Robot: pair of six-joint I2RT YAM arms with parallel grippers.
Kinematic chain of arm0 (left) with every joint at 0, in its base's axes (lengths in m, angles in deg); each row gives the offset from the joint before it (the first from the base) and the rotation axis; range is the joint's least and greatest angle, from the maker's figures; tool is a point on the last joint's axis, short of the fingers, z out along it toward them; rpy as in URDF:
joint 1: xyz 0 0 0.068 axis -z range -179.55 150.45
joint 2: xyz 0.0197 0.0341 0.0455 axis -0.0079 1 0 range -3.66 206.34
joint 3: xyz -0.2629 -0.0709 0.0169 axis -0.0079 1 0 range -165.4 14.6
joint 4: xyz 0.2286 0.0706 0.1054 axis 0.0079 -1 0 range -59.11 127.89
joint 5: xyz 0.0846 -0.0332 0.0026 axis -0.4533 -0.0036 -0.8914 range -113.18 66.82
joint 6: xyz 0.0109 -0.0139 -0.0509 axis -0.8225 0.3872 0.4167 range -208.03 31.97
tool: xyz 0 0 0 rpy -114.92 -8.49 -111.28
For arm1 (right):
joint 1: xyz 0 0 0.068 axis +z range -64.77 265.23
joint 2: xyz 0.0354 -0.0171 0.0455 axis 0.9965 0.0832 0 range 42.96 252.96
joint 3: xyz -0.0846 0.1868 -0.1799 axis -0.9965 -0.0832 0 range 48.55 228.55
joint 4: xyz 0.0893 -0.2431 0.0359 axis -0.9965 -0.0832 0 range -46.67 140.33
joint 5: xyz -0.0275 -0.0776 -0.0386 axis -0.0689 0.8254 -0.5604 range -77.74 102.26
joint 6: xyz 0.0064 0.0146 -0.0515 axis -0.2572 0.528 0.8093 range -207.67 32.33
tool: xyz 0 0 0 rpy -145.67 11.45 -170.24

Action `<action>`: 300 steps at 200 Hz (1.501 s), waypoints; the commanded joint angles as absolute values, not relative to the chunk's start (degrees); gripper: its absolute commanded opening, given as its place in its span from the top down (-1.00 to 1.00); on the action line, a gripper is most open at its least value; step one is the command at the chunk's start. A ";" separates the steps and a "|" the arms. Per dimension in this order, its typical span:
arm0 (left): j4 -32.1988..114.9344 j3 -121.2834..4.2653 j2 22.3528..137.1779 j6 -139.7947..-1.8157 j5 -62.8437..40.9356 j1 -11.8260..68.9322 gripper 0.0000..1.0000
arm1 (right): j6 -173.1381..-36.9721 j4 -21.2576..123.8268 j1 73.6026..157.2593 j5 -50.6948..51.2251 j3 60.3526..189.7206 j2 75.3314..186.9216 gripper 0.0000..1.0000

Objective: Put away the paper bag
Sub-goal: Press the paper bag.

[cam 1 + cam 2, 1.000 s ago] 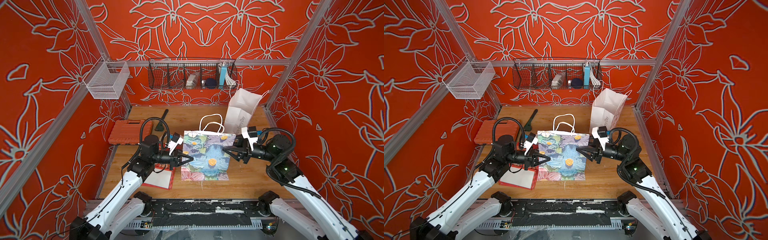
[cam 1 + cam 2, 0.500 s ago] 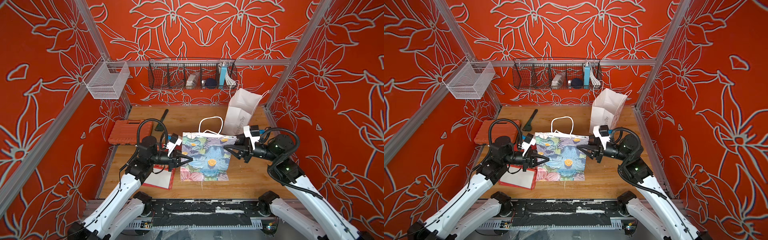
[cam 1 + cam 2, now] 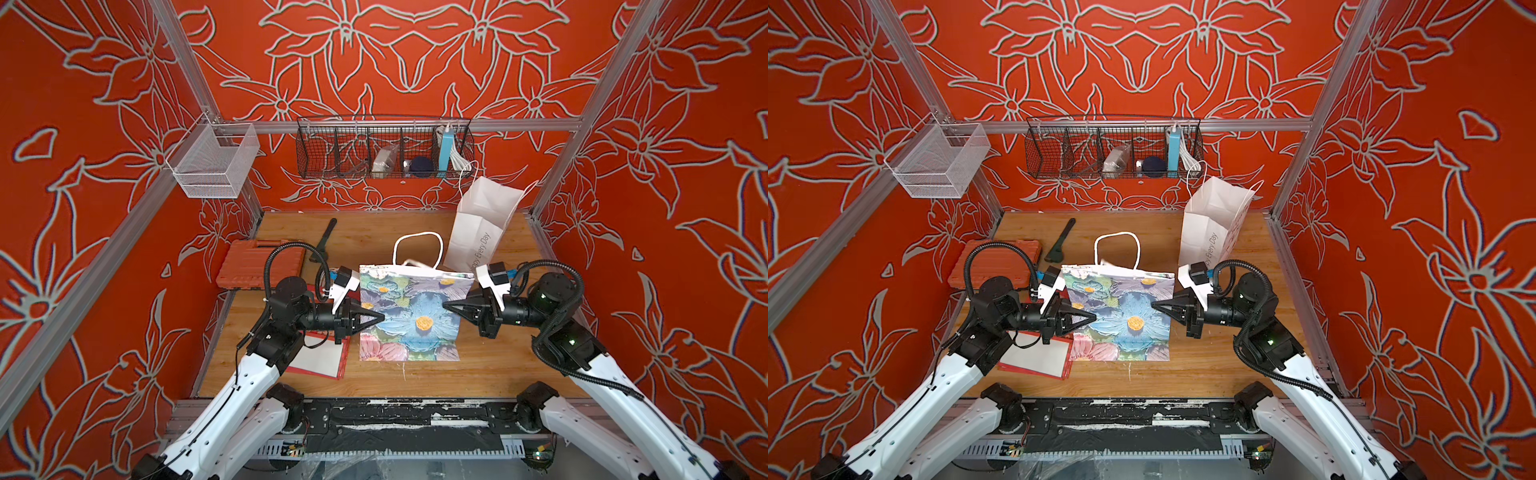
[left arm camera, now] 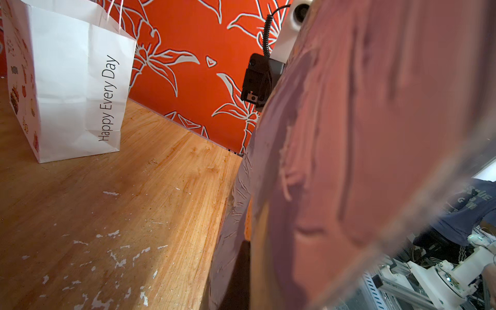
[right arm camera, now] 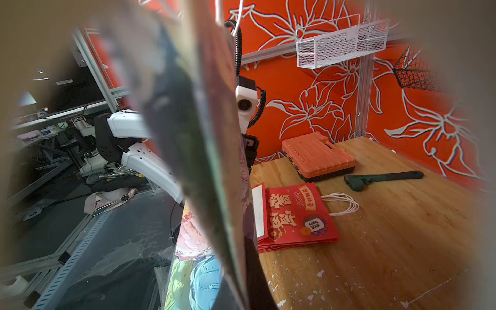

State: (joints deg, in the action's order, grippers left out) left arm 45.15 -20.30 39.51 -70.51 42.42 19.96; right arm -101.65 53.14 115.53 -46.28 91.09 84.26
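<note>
The floral paper bag (image 3: 409,316) is held upright in the air over the middle of the wooden table (image 3: 490,370), a little toward the front. It is pressed flat, its broad printed face is turned to the front, and its width runs from left to right between the 2 arms. Its mouth and the white cord handle (image 3: 417,235) point up and toward the back wall. Its lower edge hangs clear above the wood.

The left gripper (image 3: 379,318) has its jaws closed to a point on the left edge of the bag. The right gripper (image 3: 446,306) is also pinched together, on the right edge. About half of the left wrist view and a strip of the right one are filled by the blurred paper, very close to the lens.

In front of the bag the table is bare up to the front rail. Behind it, at the right, a white paper bag (image 3: 478,224) with the words "Happy Every Day" stands open, near the handle but apart from it. At the left a red paper bag (image 5: 295,217) lies flat, just beside the floral bag and partly under the left arm. Further left lies an orange tool case (image 3: 249,266), and behind it a dark wrench (image 3: 324,241). A black wire basket (image 3: 316,149) hangs on the back wall, and a white mesh basket (image 3: 212,166) hangs on the left wall.
</note>
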 commanded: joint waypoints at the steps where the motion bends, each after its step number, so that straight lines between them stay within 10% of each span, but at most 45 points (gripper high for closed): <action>1: 47.89 -20.41 38.09 -69.57 41.01 20.02 1.00 | -99.06 50.55 115.88 -47.15 90.41 83.05 0.32; 30: 47.63 -21.39 37.56 -69.37 40.26 20.02 1.00 | -98.58 49.28 115.97 -47.40 89.05 83.45 0.25; 70: 45.54 -23.20 37.01 -69.78 37.82 20.03 1.00 | -102.38 53.78 116.27 -49.48 87.50 83.49 1.00; 103: 46.99 -23.24 37.30 -68.51 36.42 20.03 1.00 | -101.48 52.47 116.37 -49.40 87.65 83.31 1.00; 119: 48.14 -23.53 37.46 -67.75 36.46 20.01 1.00 | -99.75 50.35 116.43 -48.66 87.92 83.28 0.20; 150: 49.05 -24.47 37.78 -67.00 36.91 20.04 1.00 | -97.63 47.44 116.43 -48.20 87.60 83.90 0.01; 191: 48.81 -25.13 37.82 -66.50 37.14 20.02 1.00 | -98.44 47.83 116.43 -49.08 87.66 83.45 0.99; 217: 48.82 -25.22 37.74 -66.09 36.22 19.99 1.00 | -98.37 47.48 116.35 -48.14 87.90 81.69 1.00; 236: 48.06 -25.70 37.48 -65.79 34.01 19.97 1.00 | -94.53 43.17 116.38 -42.60 89.42 78.93 -0.01; 300: 43.17 -27.95 36.45 -65.49 26.53 19.95 1.00 | -76.25 27.90 116.41 -22.21 85.73 61.65 -0.50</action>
